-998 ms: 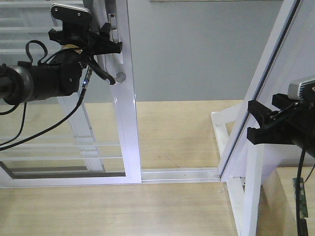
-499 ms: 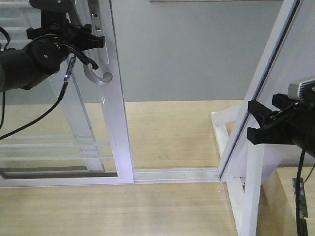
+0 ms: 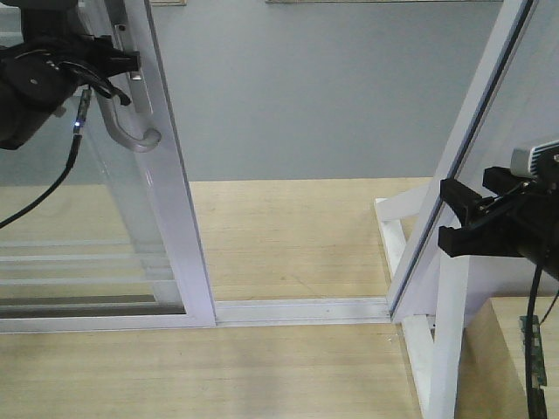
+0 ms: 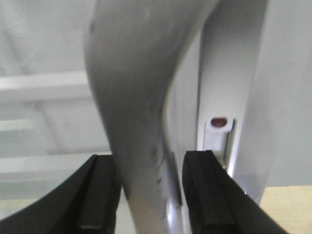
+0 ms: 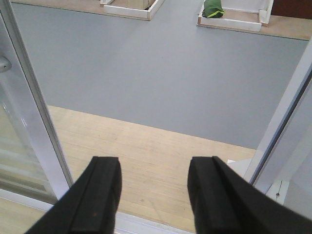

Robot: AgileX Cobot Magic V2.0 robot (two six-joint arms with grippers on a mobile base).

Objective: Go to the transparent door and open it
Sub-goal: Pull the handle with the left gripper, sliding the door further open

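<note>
2 grippers: left gripper (image 4: 148, 195) on handle (image 4: 136, 97), right gripper (image 5: 153, 195) empty.

the transparent door (image 3: 166, 218) is standing at the left, its handle (image 3: 131, 118) lying between the fingers of the left gripper (image 3: 112, 68); the floor track (image 3: 301, 310) is running rightward to the slanted frame (image 3: 463, 148), with the right gripper (image 3: 467, 223) sitting beside that frame

The transparent door (image 3: 166, 201) has slid further left along its floor track, widening the opening, drawn by the left gripper (image 3: 118, 65), which has travelled left with it, fingers either side of the grey handle (image 3: 135, 131).
</note>
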